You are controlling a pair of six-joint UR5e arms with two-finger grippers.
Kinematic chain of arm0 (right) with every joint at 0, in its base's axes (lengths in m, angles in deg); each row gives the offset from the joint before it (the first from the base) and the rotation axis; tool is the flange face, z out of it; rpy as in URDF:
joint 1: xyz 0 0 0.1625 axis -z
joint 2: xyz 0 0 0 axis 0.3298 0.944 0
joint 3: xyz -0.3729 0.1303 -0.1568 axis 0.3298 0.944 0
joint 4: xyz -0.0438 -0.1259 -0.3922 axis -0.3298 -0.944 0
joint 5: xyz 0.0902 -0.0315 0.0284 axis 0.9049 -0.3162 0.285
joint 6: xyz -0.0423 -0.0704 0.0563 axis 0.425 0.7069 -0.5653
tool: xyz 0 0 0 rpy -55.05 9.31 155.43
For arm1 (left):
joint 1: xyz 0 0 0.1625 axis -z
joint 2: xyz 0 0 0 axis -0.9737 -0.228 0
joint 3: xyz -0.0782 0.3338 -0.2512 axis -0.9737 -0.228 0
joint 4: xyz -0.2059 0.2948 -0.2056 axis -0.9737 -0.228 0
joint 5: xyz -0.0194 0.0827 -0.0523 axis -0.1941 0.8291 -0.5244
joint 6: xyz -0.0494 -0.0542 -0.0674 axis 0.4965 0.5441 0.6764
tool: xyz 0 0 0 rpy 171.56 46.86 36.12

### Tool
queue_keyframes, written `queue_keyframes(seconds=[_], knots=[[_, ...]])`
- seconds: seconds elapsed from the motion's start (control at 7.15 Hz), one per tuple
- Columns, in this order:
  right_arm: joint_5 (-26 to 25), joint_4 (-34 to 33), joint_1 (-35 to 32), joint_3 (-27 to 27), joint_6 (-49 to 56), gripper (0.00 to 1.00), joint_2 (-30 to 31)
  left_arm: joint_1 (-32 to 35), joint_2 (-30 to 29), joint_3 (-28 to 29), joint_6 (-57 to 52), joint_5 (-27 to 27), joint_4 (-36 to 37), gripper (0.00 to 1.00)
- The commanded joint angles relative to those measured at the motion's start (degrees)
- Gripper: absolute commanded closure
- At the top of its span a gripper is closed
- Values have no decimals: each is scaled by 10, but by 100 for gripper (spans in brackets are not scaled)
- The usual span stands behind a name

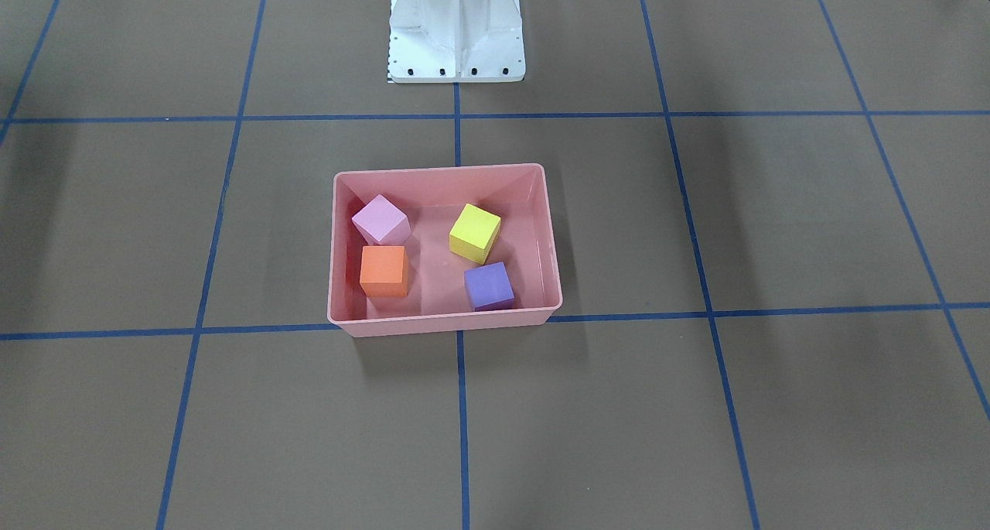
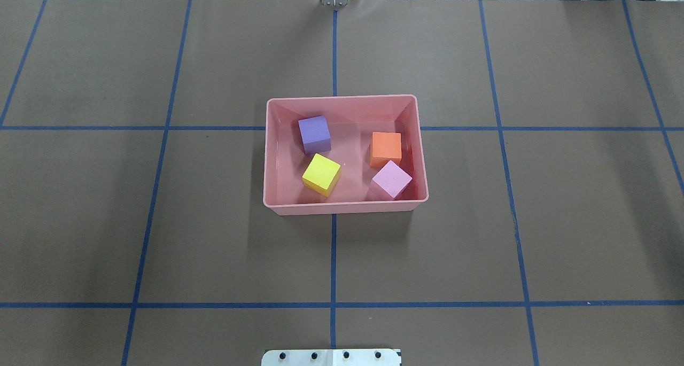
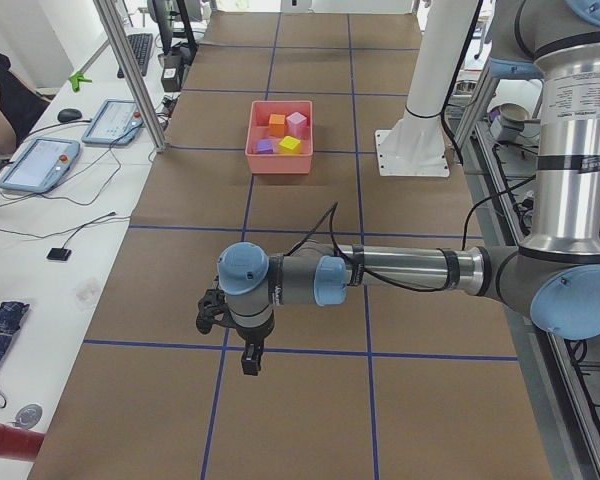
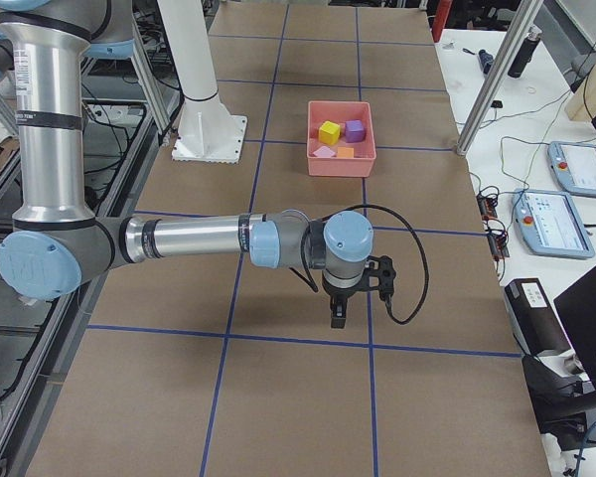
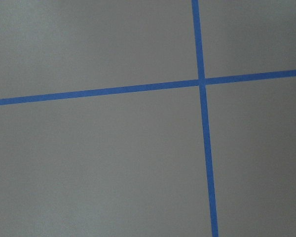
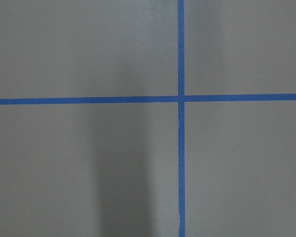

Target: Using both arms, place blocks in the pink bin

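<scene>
Shallow salmon pink bin (image 2: 347, 208), well apart from the left tool (image 3: 248, 360) and right tool (image 4: 338, 316), holds matte orange block (image 2: 386, 147), yellow block (image 2: 321, 173), light-pink block (image 2: 391, 179) and purple block (image 2: 314, 133). I cannot tell either tool's spread.

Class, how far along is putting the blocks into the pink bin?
Done: the orange block, yellow block, pink block and purple block all lie inside the pink bin. In hand: nothing; the left gripper and right gripper hang over the table, far from it. Left: no block outside.
</scene>
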Motion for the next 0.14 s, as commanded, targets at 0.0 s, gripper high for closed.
queue_keyframes(seconds=[0.0], knots=[[0, 0, 0, 0, 0, 0, -1, 0, 0, 0, 0, 0, 0, 0]])
